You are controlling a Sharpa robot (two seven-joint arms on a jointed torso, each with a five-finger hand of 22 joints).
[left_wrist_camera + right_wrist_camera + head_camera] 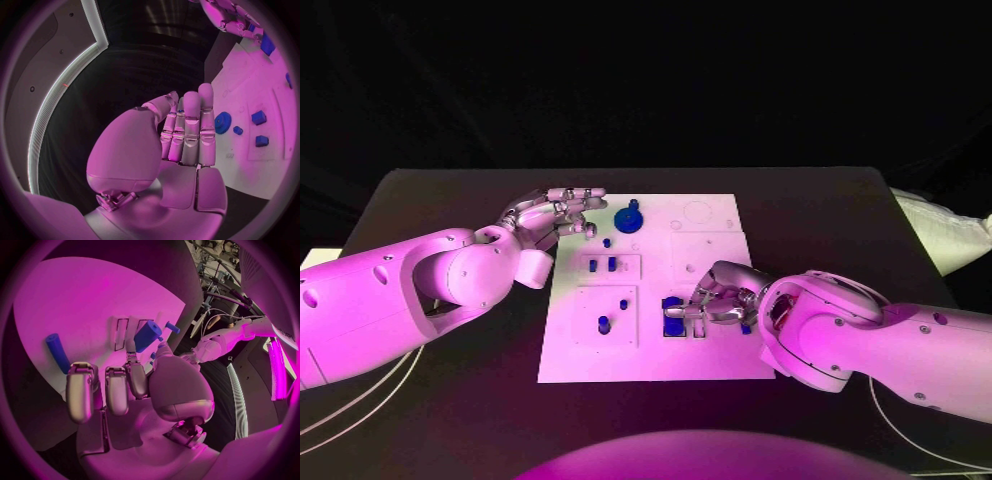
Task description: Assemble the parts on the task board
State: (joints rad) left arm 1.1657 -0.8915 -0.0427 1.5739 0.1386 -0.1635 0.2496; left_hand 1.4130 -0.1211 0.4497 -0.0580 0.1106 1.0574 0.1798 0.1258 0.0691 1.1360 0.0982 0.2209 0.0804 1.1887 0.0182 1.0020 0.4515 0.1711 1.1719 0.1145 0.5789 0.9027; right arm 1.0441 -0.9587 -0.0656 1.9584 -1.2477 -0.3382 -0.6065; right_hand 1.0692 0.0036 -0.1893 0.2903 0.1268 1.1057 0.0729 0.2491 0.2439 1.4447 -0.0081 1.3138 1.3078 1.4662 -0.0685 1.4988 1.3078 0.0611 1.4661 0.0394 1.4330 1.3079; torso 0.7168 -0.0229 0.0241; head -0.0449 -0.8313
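Note:
The white task board lies in the middle of the table. My right hand hovers over the board's near right part, with a blue block below its thumb and a finger, at the slotted recess. A blue rod stands beside its other fingers. My left hand hovers at the board's far left edge with straight fingers, holding nothing. Just beyond its fingertips sits a blue gear. Two small blue blocks and a blue peg stand on the board's left half.
The black table surrounds the board. Both white forearms reach over the table at the board's left and right sides. Round cutouts mark the board's far right corner. A white cable runs along the table's near left.

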